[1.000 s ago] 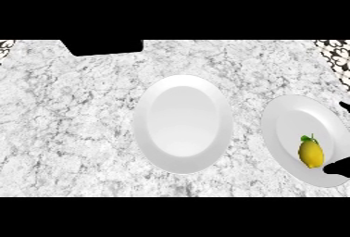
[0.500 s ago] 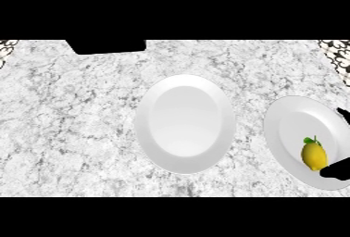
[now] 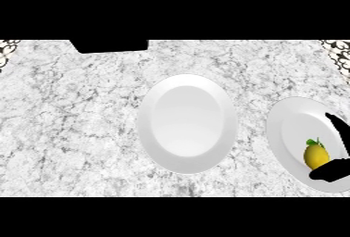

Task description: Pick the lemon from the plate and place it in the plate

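Two plates on the counter (image 3: 68, 115): the right plate (image 3: 294, 125) at the right edge carries the lemon (image 3: 315, 156), the center plate (image 3: 186, 124) mid-counter holds nothing. Right hand (image 3: 335, 170) comes in at the right edge, a finger above and the thumb below the lemon, bracketing it; contact can't be confirmed, looks like fingers spread, not closed on it. Left hand not visible. Progress: early, grasp not yet done. Left to do: close on lemon, lift, carry over, set on center plate.
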Robot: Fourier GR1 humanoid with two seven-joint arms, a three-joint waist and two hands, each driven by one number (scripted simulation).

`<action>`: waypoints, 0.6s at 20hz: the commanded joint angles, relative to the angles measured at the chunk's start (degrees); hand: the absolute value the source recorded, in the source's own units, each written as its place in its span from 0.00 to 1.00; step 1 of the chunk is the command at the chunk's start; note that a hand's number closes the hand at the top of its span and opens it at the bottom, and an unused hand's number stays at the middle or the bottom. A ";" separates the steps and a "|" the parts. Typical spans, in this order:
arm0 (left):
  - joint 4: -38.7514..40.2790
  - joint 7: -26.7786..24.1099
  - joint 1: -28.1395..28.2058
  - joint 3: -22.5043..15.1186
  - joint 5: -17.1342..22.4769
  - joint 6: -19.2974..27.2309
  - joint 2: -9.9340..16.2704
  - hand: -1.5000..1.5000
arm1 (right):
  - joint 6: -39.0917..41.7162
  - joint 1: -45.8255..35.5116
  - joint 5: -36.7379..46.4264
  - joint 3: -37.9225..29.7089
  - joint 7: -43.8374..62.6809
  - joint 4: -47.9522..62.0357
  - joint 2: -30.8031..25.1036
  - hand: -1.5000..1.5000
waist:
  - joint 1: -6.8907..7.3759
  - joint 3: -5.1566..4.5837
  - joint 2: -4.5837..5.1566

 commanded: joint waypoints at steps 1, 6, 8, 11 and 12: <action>-5.07 -1.67 -17.56 3.72 0.72 -0.67 -4.55 0.50 | 2.13 0.14 1.52 3.27 0.23 0.27 0.99 1.00 | -1.28 -1.06 0.46; -3.72 -2.48 -17.60 2.77 0.56 -1.42 -4.19 0.50 | 2.80 -1.54 4.81 4.62 0.10 0.25 -0.07 1.00 | -0.85 -1.21 -0.02; -4.24 -1.27 -18.17 3.13 1.22 -0.75 -4.31 0.50 | 2.18 -1.11 5.70 4.54 -1.93 1.75 -0.42 1.00 | -1.72 -1.06 0.26; -3.38 -1.59 -18.02 2.78 1.04 -0.41 -4.41 0.50 | 1.33 -1.70 7.36 5.17 -1.27 0.84 0.14 1.00 | -1.75 -1.17 -0.13; -3.57 -1.04 -18.39 2.98 1.24 0.02 -4.47 0.50 | 0.38 -2.16 8.27 5.16 -1.79 2.17 0.71 1.00 | -1.56 -1.06 0.19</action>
